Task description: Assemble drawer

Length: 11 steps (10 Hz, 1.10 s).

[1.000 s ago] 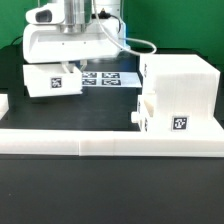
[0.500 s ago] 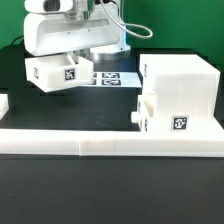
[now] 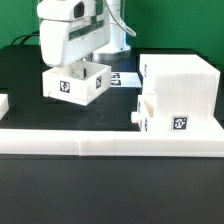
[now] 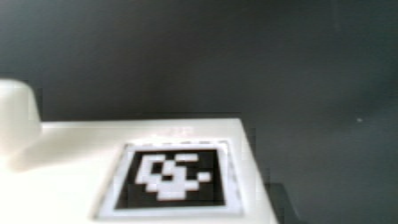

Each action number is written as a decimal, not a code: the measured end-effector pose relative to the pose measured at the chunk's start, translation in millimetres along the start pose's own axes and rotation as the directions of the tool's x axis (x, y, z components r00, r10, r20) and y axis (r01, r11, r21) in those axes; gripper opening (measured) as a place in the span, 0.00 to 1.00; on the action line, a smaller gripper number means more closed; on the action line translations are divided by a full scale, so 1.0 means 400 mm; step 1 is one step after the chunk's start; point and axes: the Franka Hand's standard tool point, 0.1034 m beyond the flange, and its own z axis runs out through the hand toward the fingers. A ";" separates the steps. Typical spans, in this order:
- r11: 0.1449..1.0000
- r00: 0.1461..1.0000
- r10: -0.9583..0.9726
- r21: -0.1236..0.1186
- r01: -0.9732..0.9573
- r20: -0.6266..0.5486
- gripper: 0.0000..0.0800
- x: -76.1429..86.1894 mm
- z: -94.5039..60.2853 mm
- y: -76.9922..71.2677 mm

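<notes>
My gripper (image 3: 77,66) is shut on a white box tray (image 3: 74,85) and holds it tilted a little above the black table, on the exterior view's left of the tall white casing (image 3: 182,80). The tray's tag faces the front. My fingertips are hidden behind the tray's wall. A second white tray (image 3: 163,117) with a tag sits low in the casing's left side. In the wrist view the held tray's wall and tag (image 4: 171,176) fill the lower part, with dark table beyond. My fingers do not show clearly there.
A long low white rail (image 3: 110,140) runs across the front of the table. The marker board (image 3: 126,77) lies behind, mostly hidden by the held tray. A small white part (image 3: 3,103) sits at the exterior view's left edge. The arm's white base stands at the back.
My gripper has carried the tray toward the exterior view's right and nearer the casing. The tray now covers most of the marker board.
</notes>
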 end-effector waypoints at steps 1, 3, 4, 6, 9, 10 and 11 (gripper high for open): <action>0.998 0.998 -0.069 -0.002 0.069 -0.001 0.05 -0.008 0.006 -0.005; 0.978 0.978 -0.207 0.002 0.207 0.005 0.05 -0.014 0.011 -0.008; 0.966 0.966 -0.260 0.003 0.260 0.005 0.05 -0.015 0.012 -0.008; 0.923 0.923 -0.385 0.022 0.385 0.011 0.05 -0.002 0.006 0.019; 0.924 0.924 -0.382 0.030 0.381 0.015 0.05 0.068 -0.031 0.111; 0.922 0.922 -0.388 0.009 0.388 0.014 0.05 0.085 -0.043 0.130; 0.923 0.923 -0.386 0.014 0.386 0.014 0.05 0.080 -0.037 0.124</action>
